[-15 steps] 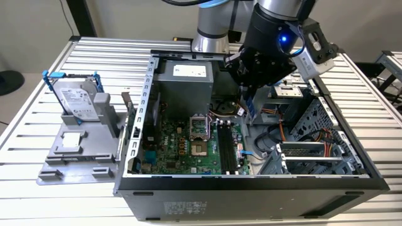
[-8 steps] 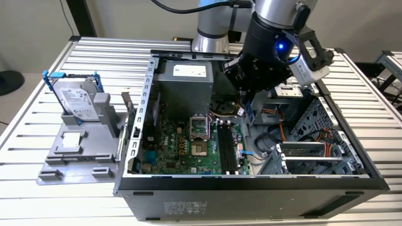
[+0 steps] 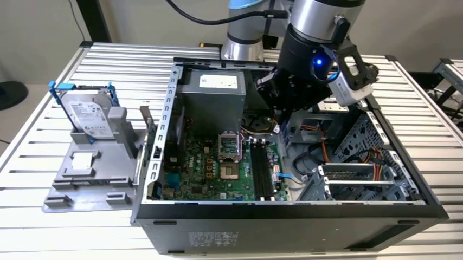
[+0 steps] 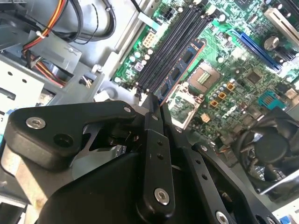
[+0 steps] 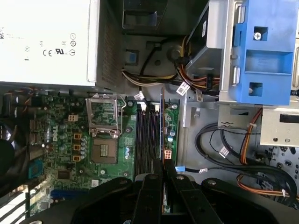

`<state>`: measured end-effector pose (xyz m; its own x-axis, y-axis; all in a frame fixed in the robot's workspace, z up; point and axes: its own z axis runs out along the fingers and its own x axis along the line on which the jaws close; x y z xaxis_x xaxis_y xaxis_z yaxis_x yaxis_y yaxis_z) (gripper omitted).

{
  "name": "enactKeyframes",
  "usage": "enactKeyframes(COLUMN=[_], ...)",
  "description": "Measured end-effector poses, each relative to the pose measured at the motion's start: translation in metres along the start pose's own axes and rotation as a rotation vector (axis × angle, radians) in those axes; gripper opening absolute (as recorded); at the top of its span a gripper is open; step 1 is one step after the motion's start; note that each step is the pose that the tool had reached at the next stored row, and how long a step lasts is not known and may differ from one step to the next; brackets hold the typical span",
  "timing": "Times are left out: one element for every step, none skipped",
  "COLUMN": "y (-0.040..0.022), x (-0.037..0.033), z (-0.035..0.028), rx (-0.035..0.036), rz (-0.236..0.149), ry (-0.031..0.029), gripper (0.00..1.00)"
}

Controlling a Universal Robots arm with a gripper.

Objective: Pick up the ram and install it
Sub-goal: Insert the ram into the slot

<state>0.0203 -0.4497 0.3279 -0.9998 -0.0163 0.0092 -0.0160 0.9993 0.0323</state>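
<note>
- The tool (image 5: 162, 177) is closed down tight, its two black fingers (image 5: 148, 191) pinching the ram (image 5: 162, 130) near its middle. You can see that grip in both wrist views.
- In the second wrist view the ram (image 4: 180, 70) sticks straight out past the tool (image 4: 154, 105), a thin bluish board with dark chips, held on edge.
- Right under the ram and ahead of the tool run the long black slots (image 5: 147, 140). The stick lines up lengthwise with them, along the side of the bank nearest the loose cables (image 5: 219, 149).
- I can't tell whether it is touching a slot.
- On the far side of the slots from the tool's line sits the open processor socket (image 5: 103, 135) on the green motherboard (image 5: 60, 154).
- In the exterior view, the tool (image 3: 283, 114) is down inside the open computer case (image 3: 289, 211).
- Well away from the tool, on the exterior view's left, a hard drive (image 3: 90, 116) in a blue frame stands on a grey stand on the table (image 3: 43, 162).
</note>
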Motion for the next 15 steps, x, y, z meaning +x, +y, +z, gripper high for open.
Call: enactKeyframes(y=[0.0000, -0.0001, -0.0001, -0.0001, -0.0001, -0.0001, -0.0002, -0.0002, -0.0003, -0.0003, -0.0003, -0.0003, -0.0003, -0.0003, -0.0003], x=[0.0000, -0.0001, -0.0001, -0.0001, 0.0000, 0.0000, -0.0001, -0.0001, -0.0002, -0.0001, -0.0001, -0.0001, -0.0001, -0.0001, -0.0001], z=[0.0013, 0.0025, 0.0038, 0.0051, 0.0062, 0.0076, 0.0092, 0.0110, 0.0124, 0.0124, 0.0125, 0.0125, 0.0127, 0.0134, 0.0151], rx=[-0.0001, -0.0001, -0.0001, -0.0001, -0.0001, -0.0001, 0.0000, -0.0002, -0.0002, 0.0000, 0.0002, 0.0003, -0.0001, -0.0005, -0.0005], rz=[0.016, 0.031, 0.047, 0.059, 0.064, 0.065, 0.065, 0.065, 0.065, 0.066, 0.066, 0.066, 0.066, 0.066, 0.066], ry=[-0.0012, -0.0023, -0.0033, -0.0040, -0.0052, -0.0075, -0.0091, -0.0094, -0.0098, -0.0098, -0.0097, -0.0097, -0.0098, -0.0099, -0.0099], gripper=[0.00, 0.00, 0.00, 0.00, 0.00, 0.00, 0.00, 0.00, 0.00, 0.00, 0.00, 0.00, 0.00, 0.00, 0.00])
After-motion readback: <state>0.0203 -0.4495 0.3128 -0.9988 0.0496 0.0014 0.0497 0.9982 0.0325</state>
